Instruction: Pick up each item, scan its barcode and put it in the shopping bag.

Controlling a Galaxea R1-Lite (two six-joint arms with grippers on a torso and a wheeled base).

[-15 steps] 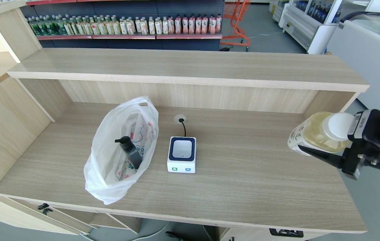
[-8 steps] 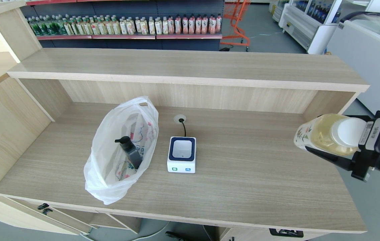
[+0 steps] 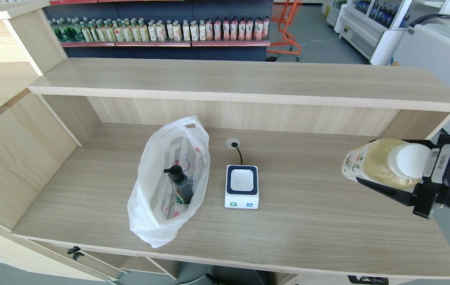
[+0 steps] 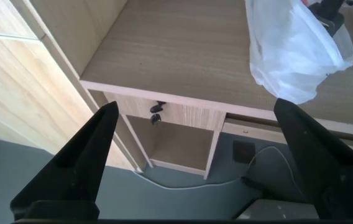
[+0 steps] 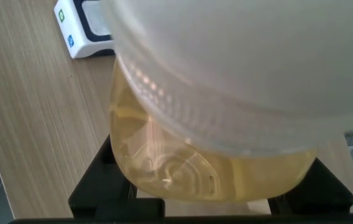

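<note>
My right gripper is shut on a bottle of yellow drink with a white cap and a flowered label, held on its side above the counter's right end. Close up, the bottle has the scanner beyond it. The white scanner with a dark-framed window sits mid-counter, its cable running to a hole behind it. Left of it stands the white shopping bag, open, with a dark pump bottle inside. My left gripper hangs open higher than the counter's front left edge, the shopping bag beyond it.
The wooden counter has a raised back shelf and a side wall on the left. Store shelves of bottled drinks and freezer cabinets stand in the room behind. A drawer handle sits under the counter's edge.
The head camera has shifted, so the counter, bag and scanner sit further right in the picture. My right gripper still holds the bottle by the counter's right end; it stayed at about the same height.
</note>
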